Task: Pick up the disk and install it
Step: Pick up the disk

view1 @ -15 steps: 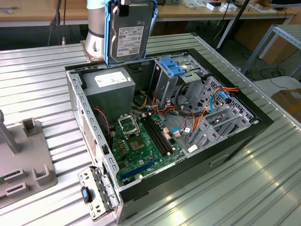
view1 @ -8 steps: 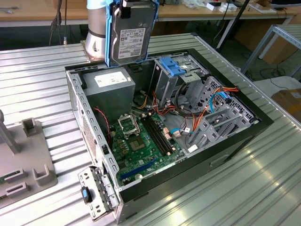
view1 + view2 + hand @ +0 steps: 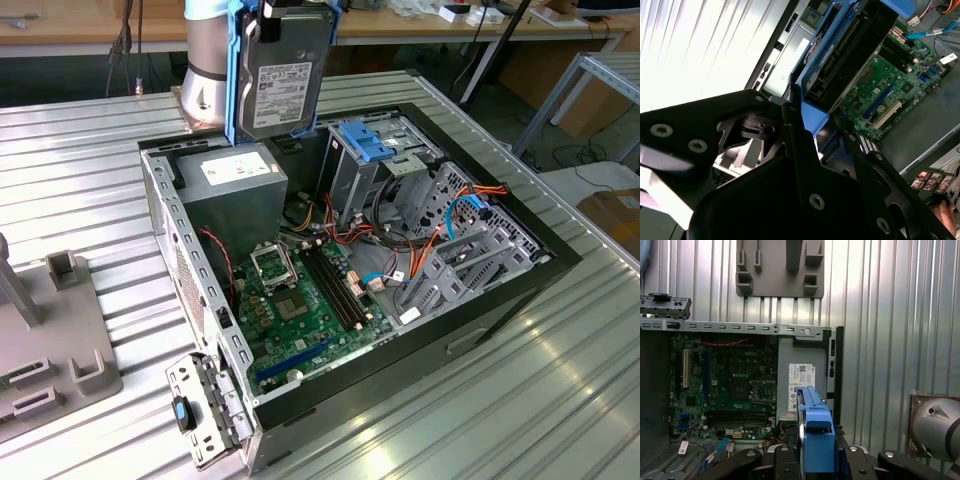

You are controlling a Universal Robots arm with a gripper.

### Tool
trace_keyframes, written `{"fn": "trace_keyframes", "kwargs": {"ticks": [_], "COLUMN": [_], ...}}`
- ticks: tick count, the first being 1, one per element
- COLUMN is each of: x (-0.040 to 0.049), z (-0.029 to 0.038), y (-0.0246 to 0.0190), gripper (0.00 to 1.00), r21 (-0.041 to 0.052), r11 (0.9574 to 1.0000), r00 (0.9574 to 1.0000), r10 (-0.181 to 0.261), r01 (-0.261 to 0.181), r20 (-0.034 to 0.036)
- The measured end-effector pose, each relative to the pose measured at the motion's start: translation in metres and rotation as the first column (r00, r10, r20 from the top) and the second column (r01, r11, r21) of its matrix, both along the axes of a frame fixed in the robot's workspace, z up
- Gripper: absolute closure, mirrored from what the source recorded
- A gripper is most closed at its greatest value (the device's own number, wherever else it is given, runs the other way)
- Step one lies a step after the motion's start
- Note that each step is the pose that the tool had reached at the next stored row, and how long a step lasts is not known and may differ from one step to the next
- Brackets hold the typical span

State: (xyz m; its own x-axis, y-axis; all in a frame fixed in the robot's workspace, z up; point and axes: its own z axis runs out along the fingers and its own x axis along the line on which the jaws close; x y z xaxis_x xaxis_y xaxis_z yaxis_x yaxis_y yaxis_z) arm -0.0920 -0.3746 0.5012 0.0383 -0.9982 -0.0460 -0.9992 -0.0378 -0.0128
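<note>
At the exterior view's left, grey fixture (image 3: 50, 330) on ribbed counter (image 3: 80, 170). Middle: open computer case (image 3: 170, 230). Disk (image 3: 285, 75) upright in the air above the power supply (image 3: 235, 175). Drive cage (image 3: 365, 170) toward the exterior view's right. First wrist view: pincer (image 3: 816, 452) clamped onto the disk's blue rails.

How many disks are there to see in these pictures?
1. The disk is held upright by the gripper above the open case; others may be hidden in the cages.
</note>
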Motion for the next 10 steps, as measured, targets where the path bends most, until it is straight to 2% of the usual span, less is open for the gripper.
{"fn": "trace_keyframes", "kwargs": {"ticks": [10], "x": [0.0003], "z": [0.0001], "y": [-0.0013], "gripper": [0.64], "r21": [-0.0002], "r11": [1.0], "r00": [1.0], "r10": [0.0], "r01": [0.0], "r20": [-0.0001]}}
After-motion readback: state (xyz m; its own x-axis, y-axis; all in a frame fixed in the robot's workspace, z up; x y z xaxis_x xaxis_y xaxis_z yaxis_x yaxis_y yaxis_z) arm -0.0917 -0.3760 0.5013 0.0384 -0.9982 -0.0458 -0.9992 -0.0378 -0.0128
